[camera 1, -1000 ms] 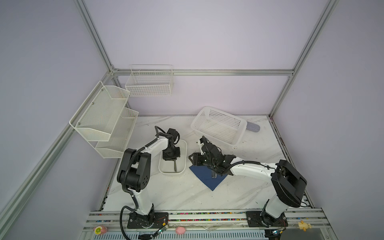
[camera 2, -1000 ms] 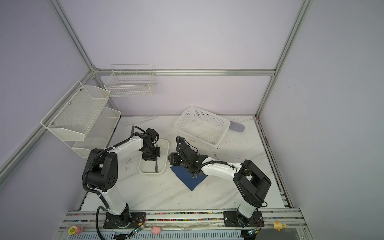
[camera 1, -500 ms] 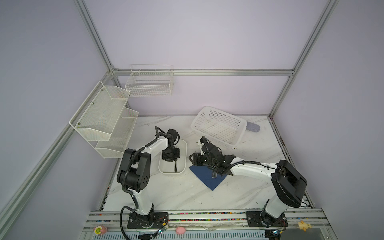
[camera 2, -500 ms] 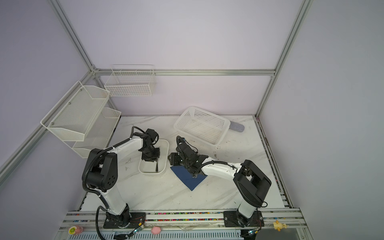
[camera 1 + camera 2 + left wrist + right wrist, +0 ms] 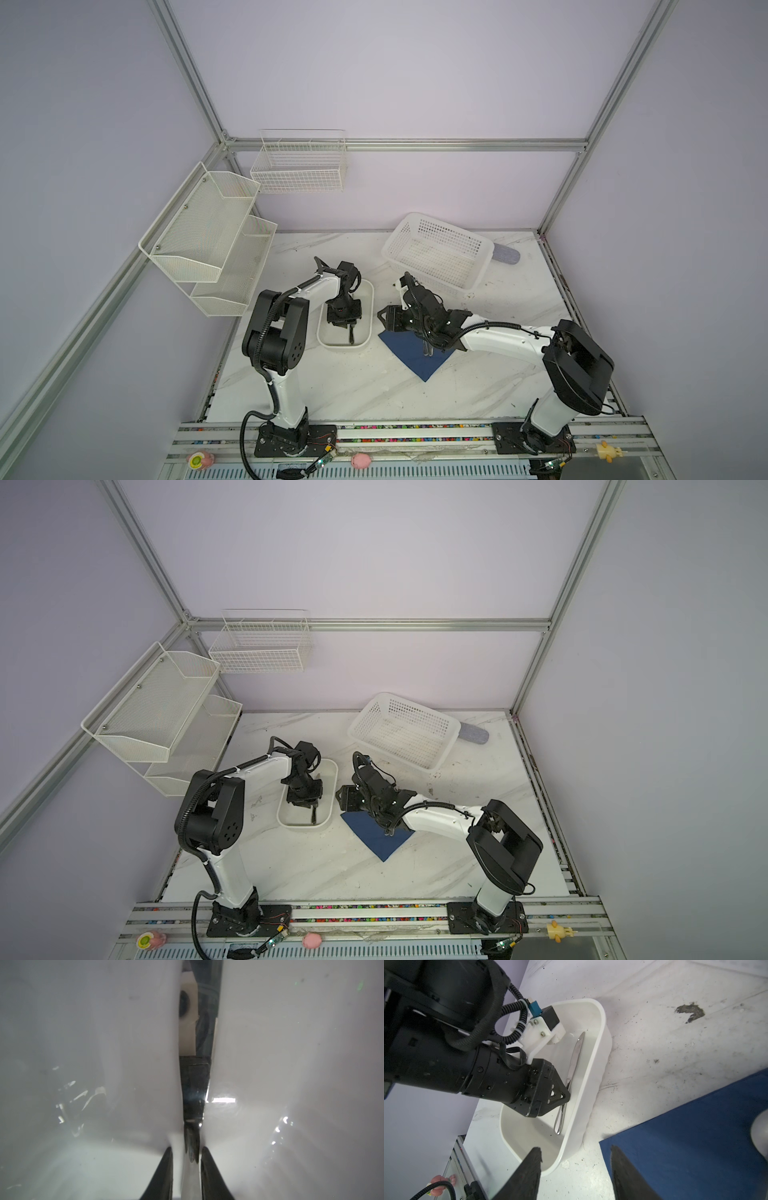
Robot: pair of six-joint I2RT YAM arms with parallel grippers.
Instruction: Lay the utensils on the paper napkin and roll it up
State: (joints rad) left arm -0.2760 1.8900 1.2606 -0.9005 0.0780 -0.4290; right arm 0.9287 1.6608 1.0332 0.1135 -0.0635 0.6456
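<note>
1. The left gripper (image 5: 186, 1151), jaws slightly apart, straddles one silver utensil (image 5: 576, 1057) inside the white dish (image 5: 600, 1076); thin gaps show.
2. The right gripper (image 5: 577, 1167), half open and empty, hovers at the edge of the paper napkin (image 5: 685, 1136), which lies flat beside the dish.

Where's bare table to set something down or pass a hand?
Free: front strip between the paper napkin and the rail; right edge in front of the grey-blue case. Crowded: white dish with left gripper in it; napkin under right gripper.

Left arm (image 5: 320, 289) jaws narrow, right arm (image 5: 498, 343) jaws apart.
</note>
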